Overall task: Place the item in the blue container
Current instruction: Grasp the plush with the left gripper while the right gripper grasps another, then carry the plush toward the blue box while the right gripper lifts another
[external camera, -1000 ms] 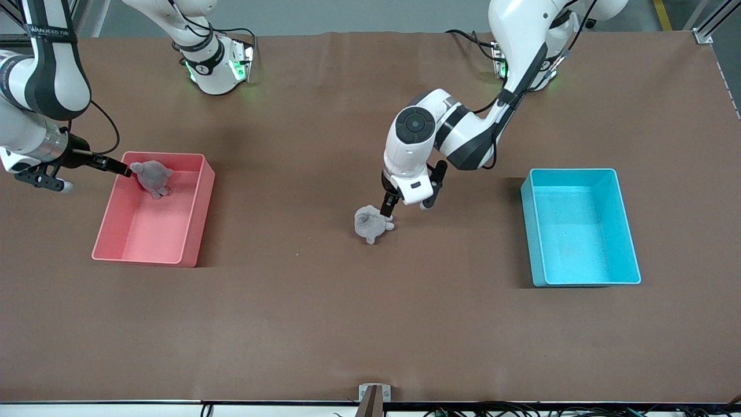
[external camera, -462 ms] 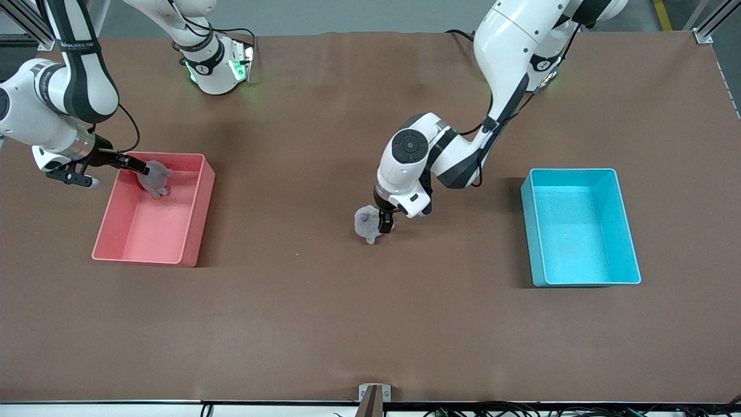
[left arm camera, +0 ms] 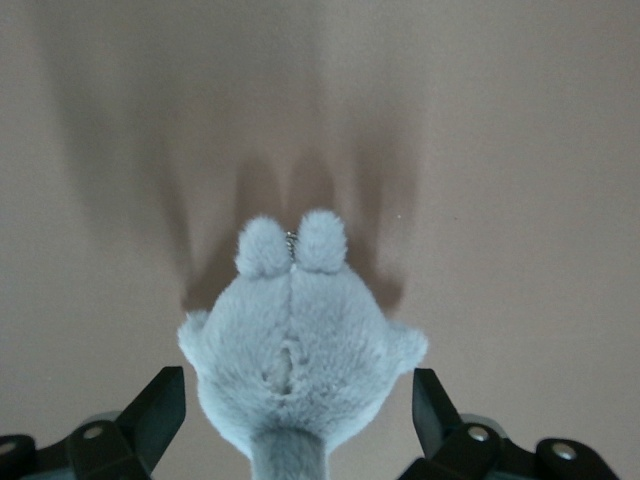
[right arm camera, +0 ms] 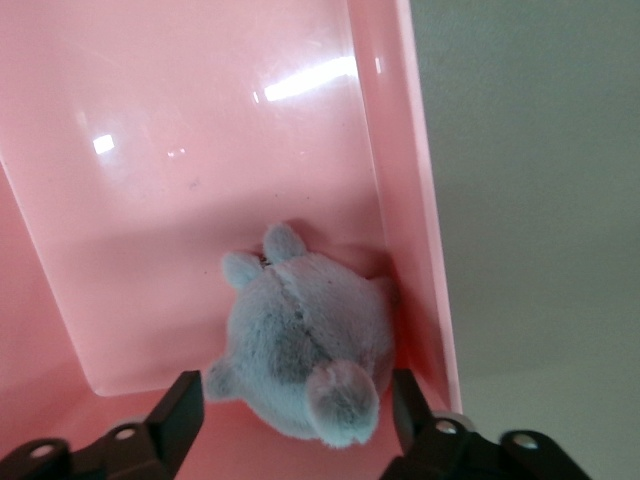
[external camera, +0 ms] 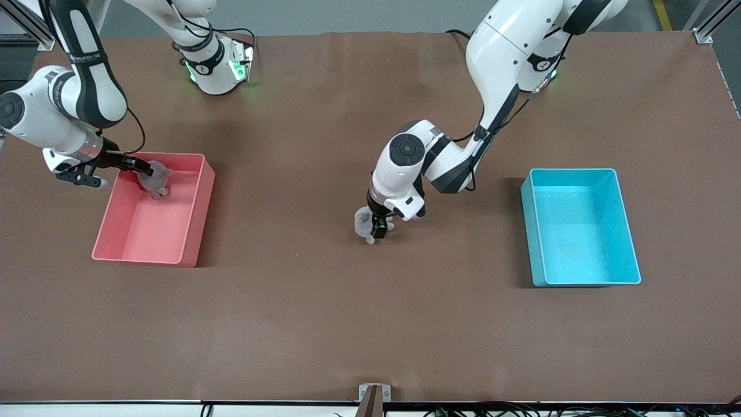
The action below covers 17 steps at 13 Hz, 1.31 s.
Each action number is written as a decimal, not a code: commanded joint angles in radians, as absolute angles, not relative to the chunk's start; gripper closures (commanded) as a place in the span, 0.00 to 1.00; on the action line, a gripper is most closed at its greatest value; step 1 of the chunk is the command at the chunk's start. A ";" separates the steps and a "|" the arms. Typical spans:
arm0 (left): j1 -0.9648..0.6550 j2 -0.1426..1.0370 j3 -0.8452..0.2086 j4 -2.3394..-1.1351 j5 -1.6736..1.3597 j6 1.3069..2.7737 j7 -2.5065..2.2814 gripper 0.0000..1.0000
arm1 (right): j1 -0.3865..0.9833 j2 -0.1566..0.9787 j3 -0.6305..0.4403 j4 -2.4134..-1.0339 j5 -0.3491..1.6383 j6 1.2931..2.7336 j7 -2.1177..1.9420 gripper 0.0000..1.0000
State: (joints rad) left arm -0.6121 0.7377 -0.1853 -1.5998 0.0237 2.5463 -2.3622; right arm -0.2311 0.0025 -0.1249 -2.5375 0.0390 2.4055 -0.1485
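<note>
Meanwhile, the left gripper [external camera: 376,226], fingers spread, straddles a grey plush toy [external camera: 366,223] mid-tabletop and should close squarely before carrying to the empty cyan plastic bin [external camera: 580,226] near the left arm's end; the right gripper [external camera: 142,168] hangs open over another plush [external camera: 155,179] in the pink bin [external camera: 191,234].

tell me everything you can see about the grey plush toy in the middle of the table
The grey plush toy is small, rounded and fluffy, with two short ears, stubby side limbs, a centre seam and a small tail. It lies on the bare brown table, between the pink bin and the blue container. The left gripper straddles it, open, one finger on either side.
</note>
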 commanded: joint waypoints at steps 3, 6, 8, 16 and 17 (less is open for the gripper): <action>-0.634 0.781 -0.175 -1.571 0.023 2.618 -2.381 0.00 | -0.252 -0.005 -0.112 -2.562 0.032 2.419 -0.163 0.32; -0.634 0.796 -0.175 -1.572 0.041 2.620 -2.379 0.00 | -0.253 0.003 -0.112 -2.560 0.032 2.418 -0.163 0.45; -0.635 0.801 -0.175 -1.572 0.064 2.620 -2.376 0.01 | -0.253 0.008 -0.112 -2.560 0.032 2.418 -0.163 0.47; -0.641 0.825 -0.175 -1.571 0.080 2.645 -2.376 0.53 | -0.259 0.025 -0.112 -2.560 0.032 2.411 -0.161 0.80; -0.641 0.824 -0.175 -1.571 0.080 2.646 -2.376 0.68 | -0.262 0.028 -0.112 -2.560 0.032 2.411 -0.161 0.86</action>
